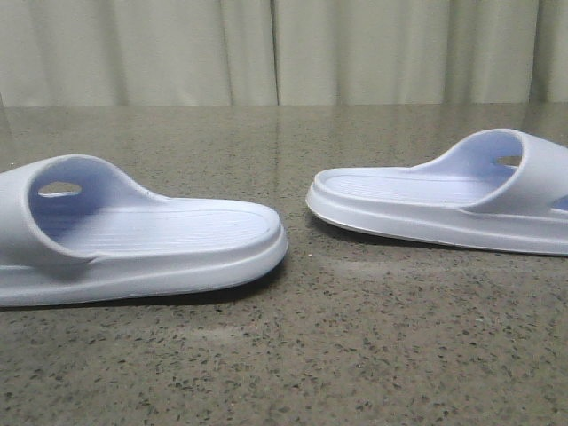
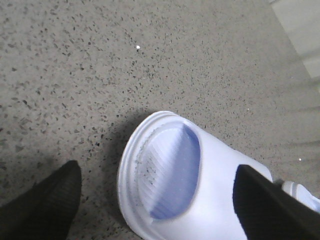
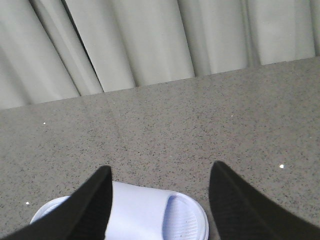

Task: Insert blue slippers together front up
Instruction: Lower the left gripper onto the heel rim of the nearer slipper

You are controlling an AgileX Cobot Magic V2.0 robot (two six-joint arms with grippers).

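Blue slippers [image 1: 142,235] [image 1: 444,200] apart on table [image 1: 355,355], left gripper [image 2: 155,200] and right gripper [image 3: 160,200] spread, grasping nothing

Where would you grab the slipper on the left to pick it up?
By its wide strap. The left slipper lies flat on the table, sole down, and the strap arches above the footbed, leaving a gap. Coming from above, one finger probably slides under the arch, the other presses on top.

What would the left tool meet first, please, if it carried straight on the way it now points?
Most likely the slipper lying between its open fingers, probably around the strap; depth is hard to judge.
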